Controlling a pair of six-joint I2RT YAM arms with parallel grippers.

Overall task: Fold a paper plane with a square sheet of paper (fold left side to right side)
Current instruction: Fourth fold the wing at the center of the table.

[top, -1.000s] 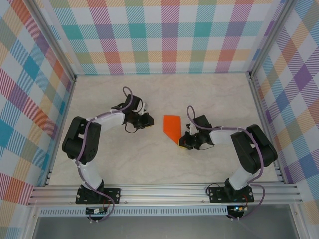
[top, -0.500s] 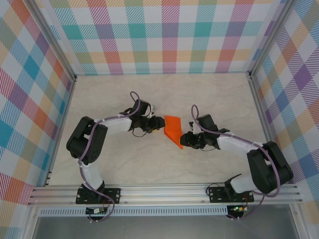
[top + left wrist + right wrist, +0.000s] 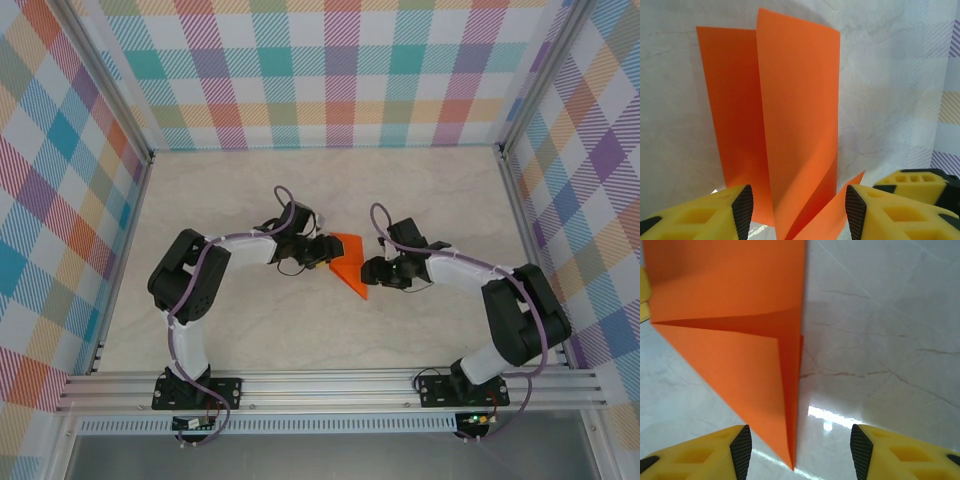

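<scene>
The folded orange paper (image 3: 349,262) lies near the middle of the table (image 3: 220,330), its pointed end toward the near edge. The left gripper (image 3: 325,251) and the right gripper (image 3: 368,272) flank it closely. Both have their jaws spread and pinch nothing.

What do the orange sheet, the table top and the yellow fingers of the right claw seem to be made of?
Orange sheet: thin matte paper; it holds sharp creases and one flap stands up.
Table top: glossy, stone or marble-look laminate, I cannot tell which; faint veins, a bright reflection.
Fingers of the right claw: probably hard yellow plastic with black pads; moulded recesses show.
</scene>
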